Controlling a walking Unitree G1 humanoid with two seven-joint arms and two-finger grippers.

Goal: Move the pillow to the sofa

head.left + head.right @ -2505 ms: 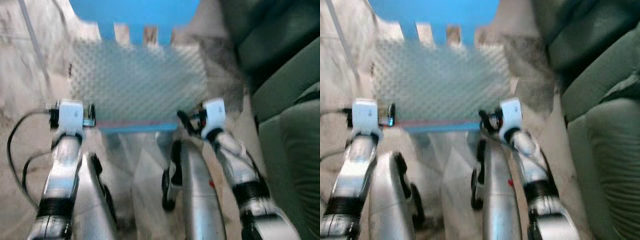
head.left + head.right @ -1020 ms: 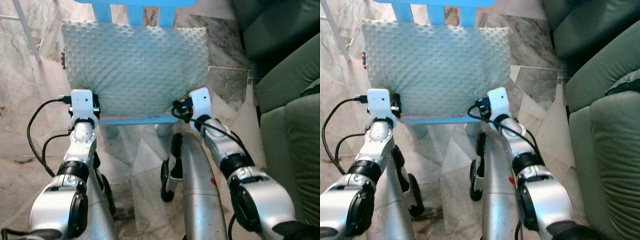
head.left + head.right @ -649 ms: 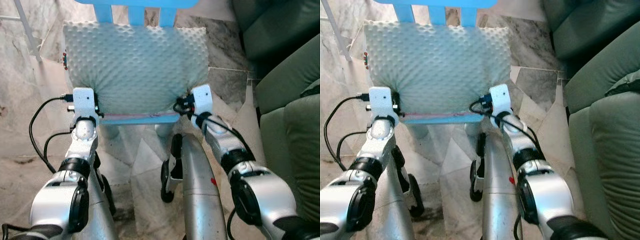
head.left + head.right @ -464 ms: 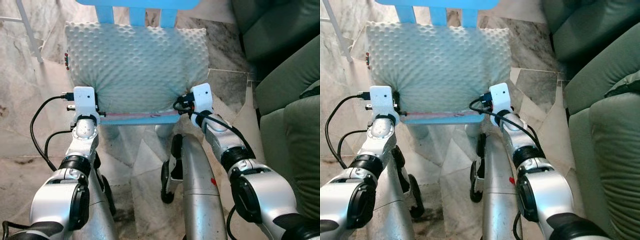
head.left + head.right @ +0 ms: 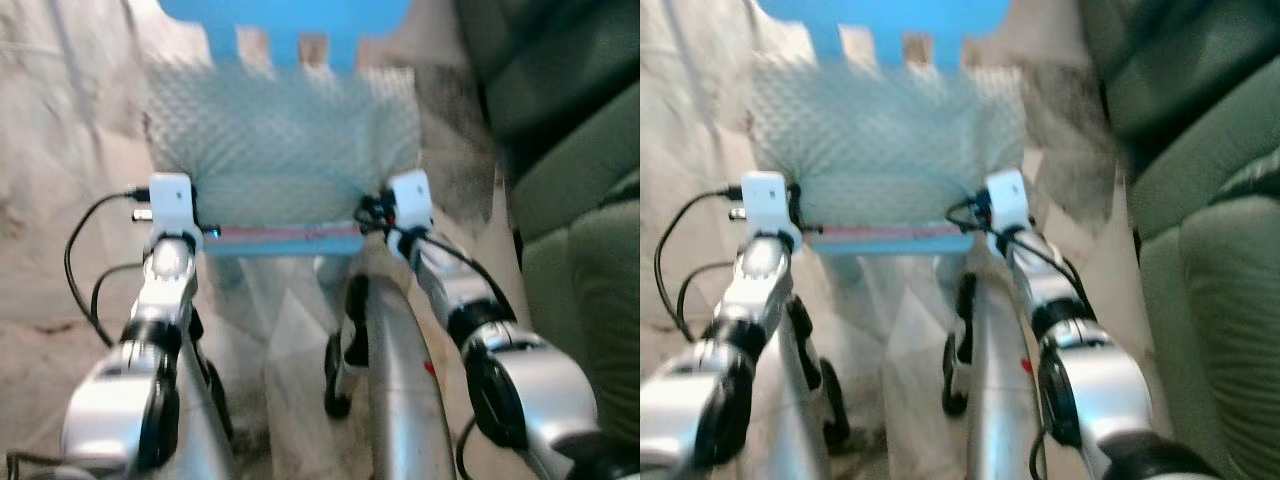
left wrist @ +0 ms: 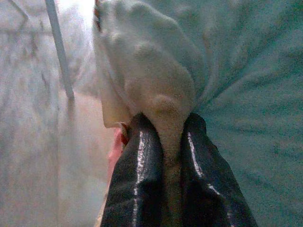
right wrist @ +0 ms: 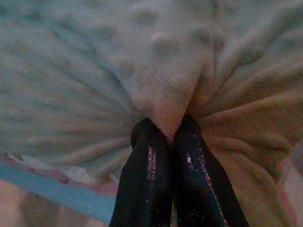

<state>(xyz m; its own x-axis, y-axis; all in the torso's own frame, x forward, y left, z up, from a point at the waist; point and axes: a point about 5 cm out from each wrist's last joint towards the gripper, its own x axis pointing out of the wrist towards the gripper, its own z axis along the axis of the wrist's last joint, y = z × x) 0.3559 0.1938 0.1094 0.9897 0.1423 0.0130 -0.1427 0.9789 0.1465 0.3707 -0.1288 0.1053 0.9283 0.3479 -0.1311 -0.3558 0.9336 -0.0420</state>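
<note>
A pale mint pillow (image 5: 285,140) with a bumpy surface lies on the seat of a blue chair (image 5: 285,20) straight ahead. My left gripper (image 6: 168,151) is shut on the pillow's near left corner, with a fold of fabric pinched between its black fingers (image 6: 137,175). My right gripper (image 7: 166,137) is shut on the near right corner, where the fabric bunches between its fingers (image 7: 147,175). Both arms reach forward, the left wrist (image 5: 170,205) and the right wrist (image 5: 410,200) at the pillow's front edge. A dark green sofa (image 5: 570,180) stands on the right.
The chair's front edge (image 5: 280,240) shows as a blue strip just under the pillow. Pale marble floor (image 5: 60,280) lies to the left and below. A thin white rod or frame leg (image 6: 57,47) stands left of the pillow. My own legs (image 5: 390,380) fill the bottom.
The head views have gone blurred and shifted a little, so the camera is moving. Both grippers still pinch the same pillow corners, and the pillow sits a bit lower in view.
</note>
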